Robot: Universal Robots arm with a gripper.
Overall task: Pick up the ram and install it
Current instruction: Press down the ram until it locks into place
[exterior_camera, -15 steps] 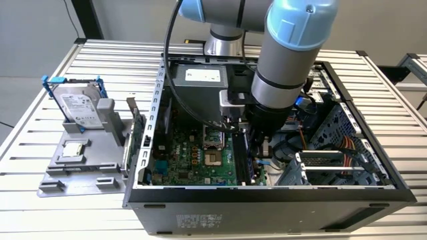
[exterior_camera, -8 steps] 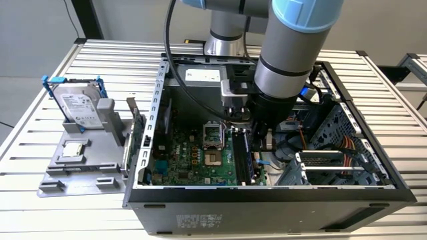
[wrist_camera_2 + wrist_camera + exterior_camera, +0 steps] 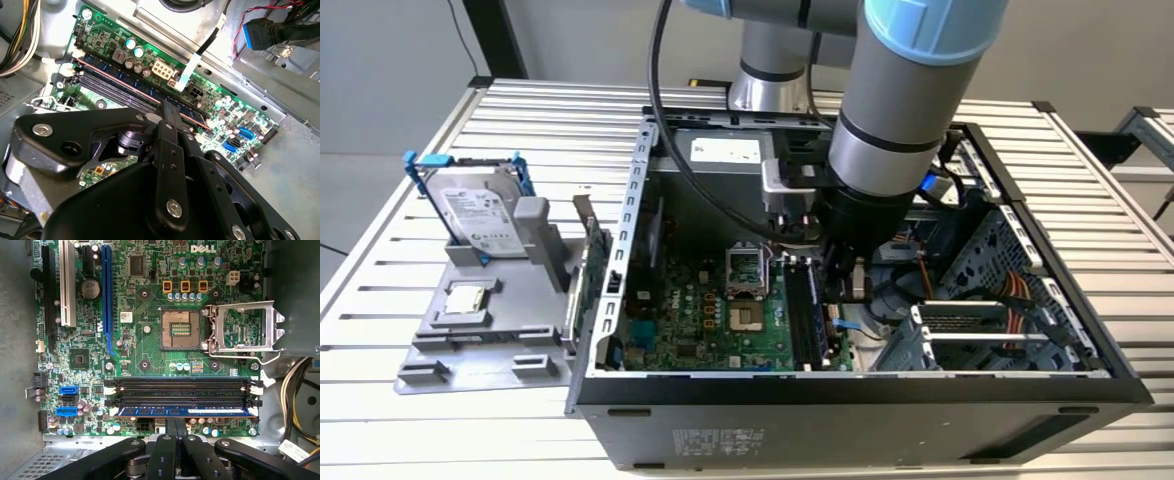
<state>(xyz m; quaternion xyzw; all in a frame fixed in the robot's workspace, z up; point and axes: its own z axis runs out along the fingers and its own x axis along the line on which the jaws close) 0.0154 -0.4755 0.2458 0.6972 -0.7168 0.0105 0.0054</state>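
Note:
The ram (image 3: pixel 210 411) is a long thin stick with a blue face. It stands on edge in the motherboard's memory slot closest to my gripper (image 3: pixel 175 421). My two black fingers are pressed together over the middle of its top edge. In the second wrist view the same stick (image 3: pixel 142 89) runs diagonally across the board, and the gripper (image 3: pixel 167 107) meets it at mid-length. The exterior view has the gripper (image 3: pixel 841 272) reaching down into the open computer case (image 3: pixel 640 200), just above the ram (image 3: pixel 817 320).
Three empty black memory slots (image 3: pixel 180 385) lie beside the ram, and the open processor socket (image 3: pixel 181 330) is beyond them. Cables (image 3: pixel 295 390) hang at the case side. Outside, on the exterior view's left, a grey holder carries a hard drive (image 3: pixel 478 210), a processor chip (image 3: pixel 464 298) and an expansion card (image 3: pixel 594 270).

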